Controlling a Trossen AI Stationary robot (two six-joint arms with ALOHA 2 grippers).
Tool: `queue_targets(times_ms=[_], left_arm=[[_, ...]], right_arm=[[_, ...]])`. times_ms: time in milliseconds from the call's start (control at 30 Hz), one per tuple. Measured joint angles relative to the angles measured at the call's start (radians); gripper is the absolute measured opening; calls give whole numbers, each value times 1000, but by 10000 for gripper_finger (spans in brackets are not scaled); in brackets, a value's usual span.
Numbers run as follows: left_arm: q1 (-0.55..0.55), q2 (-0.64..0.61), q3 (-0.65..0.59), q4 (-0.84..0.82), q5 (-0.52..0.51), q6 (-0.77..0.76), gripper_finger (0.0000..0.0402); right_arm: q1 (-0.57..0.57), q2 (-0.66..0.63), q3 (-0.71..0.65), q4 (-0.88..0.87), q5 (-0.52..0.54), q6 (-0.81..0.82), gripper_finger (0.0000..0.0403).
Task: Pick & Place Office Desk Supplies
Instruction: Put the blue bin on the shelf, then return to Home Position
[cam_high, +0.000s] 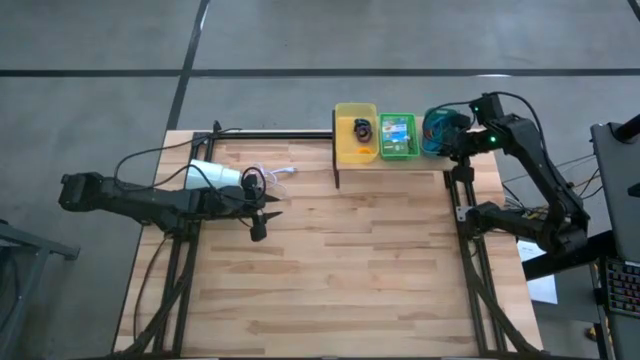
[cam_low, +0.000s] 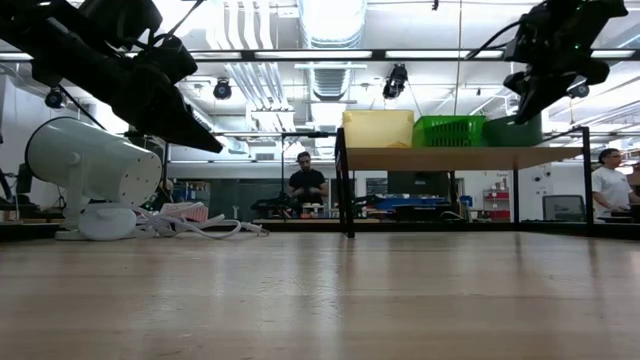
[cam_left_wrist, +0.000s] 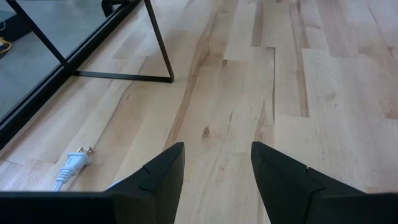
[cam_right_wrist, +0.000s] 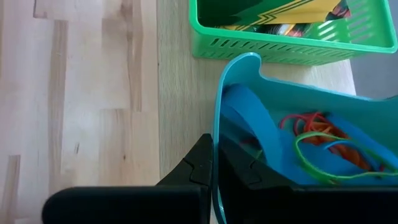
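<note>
Right tool (cam_right_wrist: 214, 168) pinches teal tray (cam_right_wrist: 298, 93) wall; left tool (cam_left_wrist: 217, 168) spread

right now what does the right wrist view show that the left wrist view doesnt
Only the right wrist view shows the right gripper shut on the rim of the teal tray, coloured loops inside it, and the green tray holding a crayon box. Only the left wrist view shows the left gripper open and empty above bare wood, a white plug, and the black shelf leg. Both show the wooden table.
</note>
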Motion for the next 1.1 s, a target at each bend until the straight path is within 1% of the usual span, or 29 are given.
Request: queue_targets(times_ms=[333, 500, 633, 900, 1100], left_arm=[[0, 0, 0, 0, 0, 0, 190], [0, 0, 0, 0, 0, 0, 190], [0, 0, 0, 0, 0, 0, 190], [0, 0, 0, 0, 0, 0, 190], [0, 0, 0, 0, 0, 0, 190]], right_arm=[[0, 13, 0, 8, 0, 3, 8], [1, 9, 0, 15, 4, 36, 14], [1, -2, 0, 15, 8, 41, 37], [1, -35, 0, 15, 8, 50, 96], [1, -75, 0, 20, 10, 54, 125]])
